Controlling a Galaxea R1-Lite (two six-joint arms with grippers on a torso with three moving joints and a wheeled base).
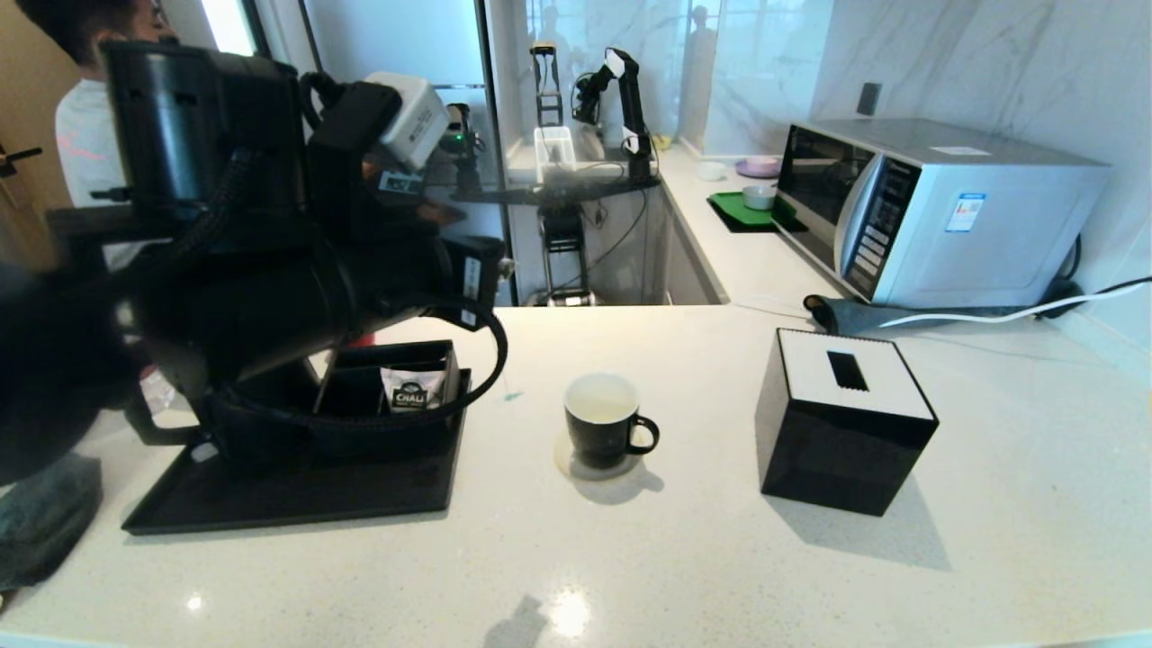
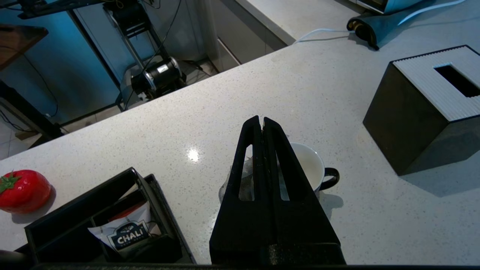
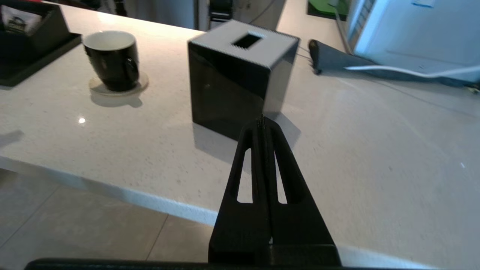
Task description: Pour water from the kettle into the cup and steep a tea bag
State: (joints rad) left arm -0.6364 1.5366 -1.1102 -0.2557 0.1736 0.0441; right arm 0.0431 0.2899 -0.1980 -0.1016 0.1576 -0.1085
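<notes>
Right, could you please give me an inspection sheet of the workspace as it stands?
Surface: pale speckled counter, nothing spilled that I can see.
Job's things: cup upright on a coaster; kettle on the black tray, mostly hidden by the left arm; a mesh shape, likely the tea bag, shows beside the left fingers, and I cannot tell whether it is held.
Clutter: tissue box, compartment box with a CHALI sachet, red fruit-like object.
Grippers: left gripper shut, raised to the left of the cup; right gripper shut, at the counter's near edge.
Cables: white cable by the microwave.
Surroundings: a person behind the counter.
</notes>
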